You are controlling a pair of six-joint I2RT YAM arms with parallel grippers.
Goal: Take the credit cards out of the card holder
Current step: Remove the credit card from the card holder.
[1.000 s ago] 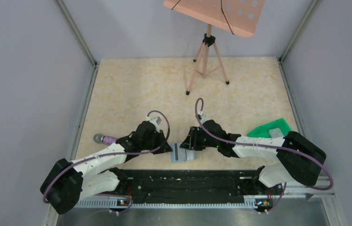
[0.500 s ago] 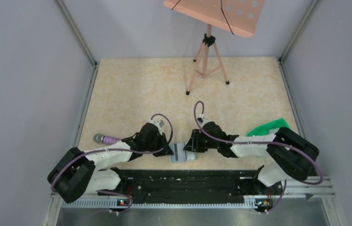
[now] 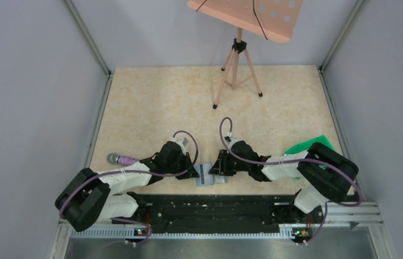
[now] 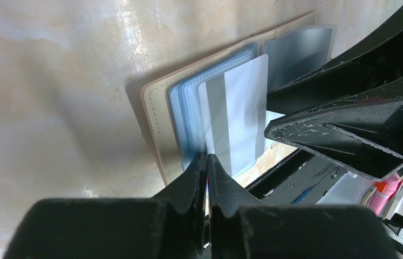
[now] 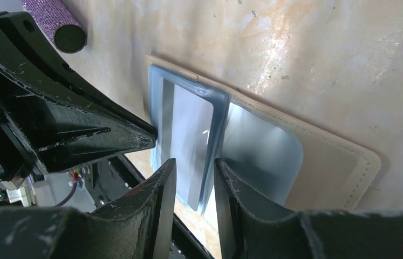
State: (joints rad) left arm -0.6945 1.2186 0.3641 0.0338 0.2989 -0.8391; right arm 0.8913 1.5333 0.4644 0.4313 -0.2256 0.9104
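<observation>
The card holder (image 3: 210,175) lies open near the table's front edge, beige outside (image 4: 155,110), light-blue sleeves inside (image 5: 261,151). A pale grey credit card (image 4: 235,121) with a darker stripe sticks up from the sleeves; in the right wrist view it shows inside a blue sleeve (image 5: 188,135). My left gripper (image 4: 207,157) is shut on the card's near edge. My right gripper (image 5: 194,175) is at the holder's other side, its jaws a little apart astride the sleeve's edge. Its fingers (image 4: 345,127) fill the right of the left wrist view.
A purple microphone (image 3: 119,159) lies left of the left arm and also shows in the right wrist view (image 5: 53,24). A green tray (image 3: 302,145) sits half hidden behind the right arm. A tripod music stand (image 3: 237,70) stands at the back. The black base rail (image 3: 210,208) runs just in front of the holder.
Both arms have dropped lower and closed in on the card holder. The right forearm now hides more of the green tray. The holder has hardly moved.
</observation>
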